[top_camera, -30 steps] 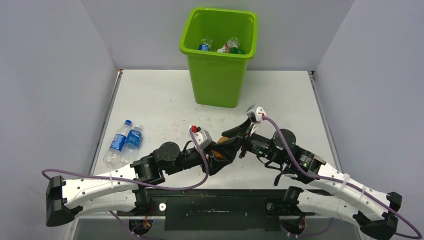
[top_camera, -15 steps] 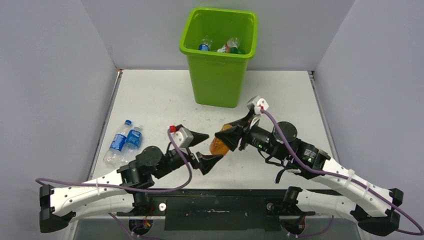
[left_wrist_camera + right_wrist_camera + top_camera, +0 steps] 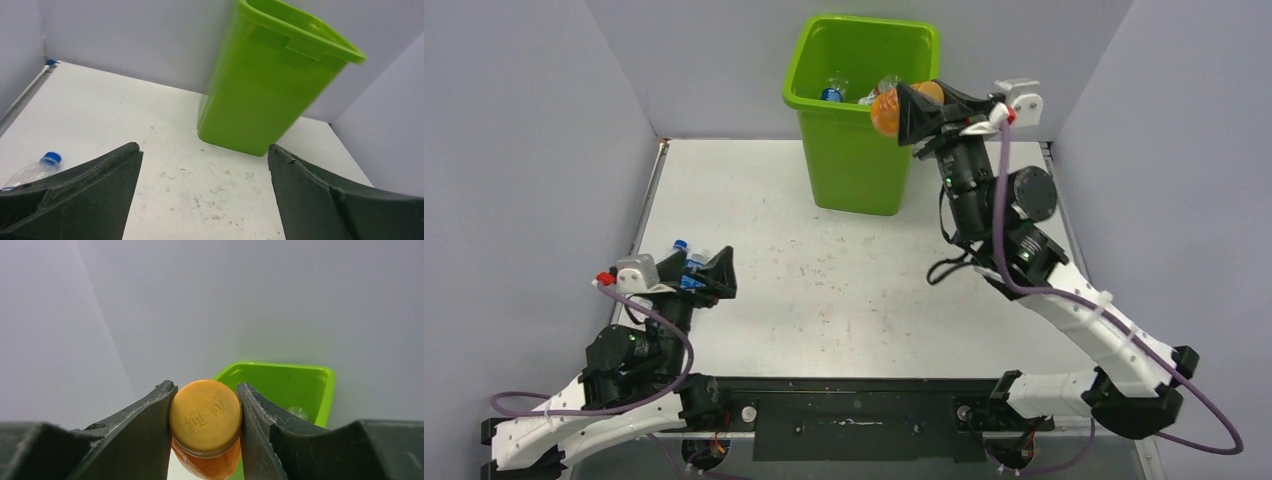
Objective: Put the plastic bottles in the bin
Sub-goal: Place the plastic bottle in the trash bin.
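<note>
right gripper (image 3: 911, 110) is clamping bottle (image 3: 205, 412) near bin (image 3: 854, 160) rim, cap pointing back between fingers (image 3: 145, 415) (axis along them) | left gripper (image 3: 707, 272) is gaping, empty | table (image 3: 824, 270) lying scuffed, grey walls (image 3: 524, 150)

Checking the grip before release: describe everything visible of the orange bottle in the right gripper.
The small orange plastic bottle has a matching screw cap embossed with characters. The right gripper pinches it by the body, one black finger each side. It is held aloft near the right rim of the tall lime-green bin, touching only those fingers.
</note>
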Controlling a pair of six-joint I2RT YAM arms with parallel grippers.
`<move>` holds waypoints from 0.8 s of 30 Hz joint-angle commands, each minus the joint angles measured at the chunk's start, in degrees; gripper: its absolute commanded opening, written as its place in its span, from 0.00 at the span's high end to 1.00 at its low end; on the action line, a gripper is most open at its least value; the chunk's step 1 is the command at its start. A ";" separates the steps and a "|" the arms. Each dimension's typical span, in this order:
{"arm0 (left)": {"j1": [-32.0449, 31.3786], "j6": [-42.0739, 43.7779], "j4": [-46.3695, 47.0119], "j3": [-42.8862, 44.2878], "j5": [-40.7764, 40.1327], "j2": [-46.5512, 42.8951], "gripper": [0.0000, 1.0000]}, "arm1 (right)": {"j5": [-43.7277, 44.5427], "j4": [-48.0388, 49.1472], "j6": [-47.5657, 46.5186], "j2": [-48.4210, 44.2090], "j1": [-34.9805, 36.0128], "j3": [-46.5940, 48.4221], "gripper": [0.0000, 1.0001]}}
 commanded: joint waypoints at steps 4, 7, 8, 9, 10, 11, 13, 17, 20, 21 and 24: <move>-1.02 6.84 0.59 -1.08 -11.04 -2.78 0.04 | -1.62 9.07 4.45 14.76 -14.28 10.50 0.95; -1.63 5.76 -2.21 0.19 -12.83 0.49 0.04 | -2.88 9.27 10.41 21.91 -21.90 15.16 0.95; -1.65 5.59 -3.00 0.27 -12.97 1.37 0.04 | -4.17 11.17 12.25 23.80 -23.97 15.37 0.95; -1.73 4.01 -3.92 0.28 -12.71 1.86 0.04 | -5.11 13.61 13.56 25.46 -25.57 15.27 0.95; -1.74 2.74 -4.48 0.04 -12.28 2.11 0.04 | -5.40 17.11 14.28 27.28 -26.76 15.31 0.95; -1.74 2.03 -4.49 -0.44 -11.58 2.10 0.04 | -5.48 18.90 14.91 29.29 -27.52 15.97 0.95; -1.74 2.04 -3.44 -1.60 -9.16 1.43 0.04 | -5.88 18.02 15.82 34.02 -28.64 20.45 0.95; -1.74 1.23 -3.25 -2.45 -7.95 -0.04 0.04 | -16.38 6.10 21.91 46.30 -30.99 36.83 0.76; -1.89 0.53 -3.55 -2.85 -9.55 -1.27 0.04 | -22.55 1.08 23.82 51.76 -30.85 45.64 0.27; -1.91 0.73 -3.46 -3.02 -9.77 -1.77 0.04 | -22.92 1.05 24.27 51.89 -30.40 45.93 0.19; -2.09 1.70 -2.77 -3.79 -10.13 -2.77 0.04 | -23.18 0.68 25.45 50.72 -29.91 45.03 0.03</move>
